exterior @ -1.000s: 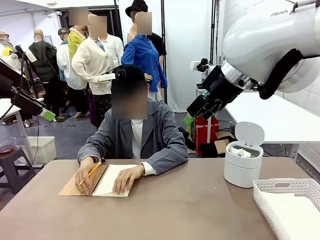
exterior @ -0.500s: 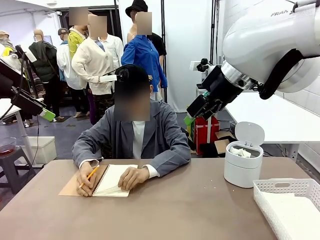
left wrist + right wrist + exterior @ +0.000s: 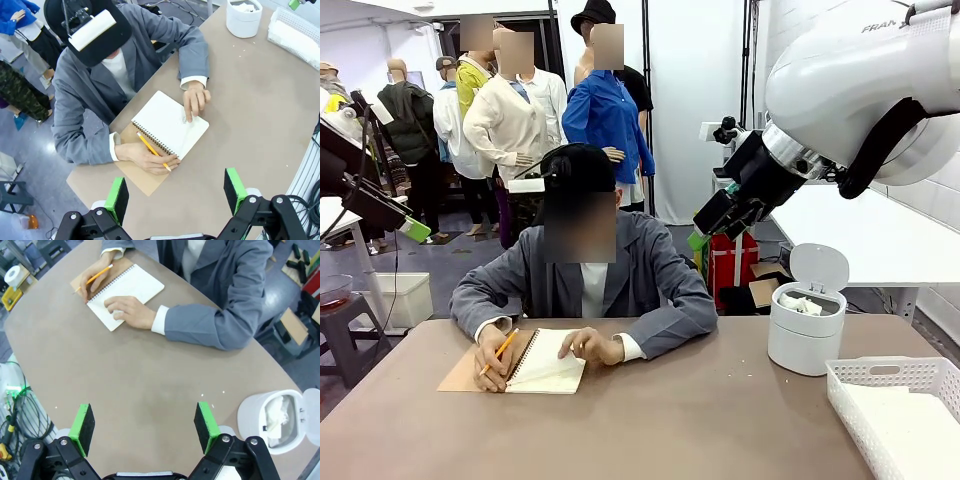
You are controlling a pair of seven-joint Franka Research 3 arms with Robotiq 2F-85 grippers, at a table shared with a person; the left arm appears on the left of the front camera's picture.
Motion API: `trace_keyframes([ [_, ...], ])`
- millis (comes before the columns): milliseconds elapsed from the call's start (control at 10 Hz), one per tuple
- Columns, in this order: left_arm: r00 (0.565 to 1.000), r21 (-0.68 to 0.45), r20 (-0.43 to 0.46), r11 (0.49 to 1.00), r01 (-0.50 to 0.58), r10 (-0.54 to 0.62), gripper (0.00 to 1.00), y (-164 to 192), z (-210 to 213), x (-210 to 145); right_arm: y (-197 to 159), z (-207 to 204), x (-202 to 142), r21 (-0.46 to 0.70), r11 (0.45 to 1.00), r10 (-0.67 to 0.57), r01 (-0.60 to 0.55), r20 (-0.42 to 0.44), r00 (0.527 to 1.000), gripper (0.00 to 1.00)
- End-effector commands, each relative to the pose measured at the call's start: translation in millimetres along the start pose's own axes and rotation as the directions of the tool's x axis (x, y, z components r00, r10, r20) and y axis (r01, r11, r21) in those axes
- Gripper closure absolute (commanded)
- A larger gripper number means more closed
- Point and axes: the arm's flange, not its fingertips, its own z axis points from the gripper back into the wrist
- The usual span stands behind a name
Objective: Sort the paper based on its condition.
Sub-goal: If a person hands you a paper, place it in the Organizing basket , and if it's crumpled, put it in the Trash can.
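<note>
white paper [image 3: 274,415], yellow pencil [image 3: 147,144], grey jacket [image 3: 655,285]

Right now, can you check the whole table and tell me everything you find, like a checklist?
Surface: brown table, with a few tiny white specks.
Job's things: crumpled paper inside the open white bin; flat white sheets seem to lie in the lattice basket.
Clutter: open spiral notebook at the far side, with a pencil in the person's hand.
Grippers: left gripper and right gripper are both open, empty and high above the table.
Cables: bundled cables beside the table edge, off the surface.
Surroundings: a person in a grey jacket sits at the far side; clothed mannequins stand behind.
</note>
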Motion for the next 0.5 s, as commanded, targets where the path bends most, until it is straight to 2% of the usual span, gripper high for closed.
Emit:
trace_keyframes([
  [0, 1.0, 0.005, 0.003, 1.0, -0.001, 0.001, 0.0, 1.1, -0.2, 0.2, 0.9, -0.2, 0.2, 0.004, 1.0, -0.006, 0.006, 0.002, 1.0, 0.0],
  [400, 1.0, 0.005, 0.003, 1.0, -0.001, 0.001, 0.0, 1.1, -0.2, 0.2, 0.9, -0.2, 0.2, 0.004, 1.0, -0.006, 0.006, 0.002, 1.0, 0.0],
])
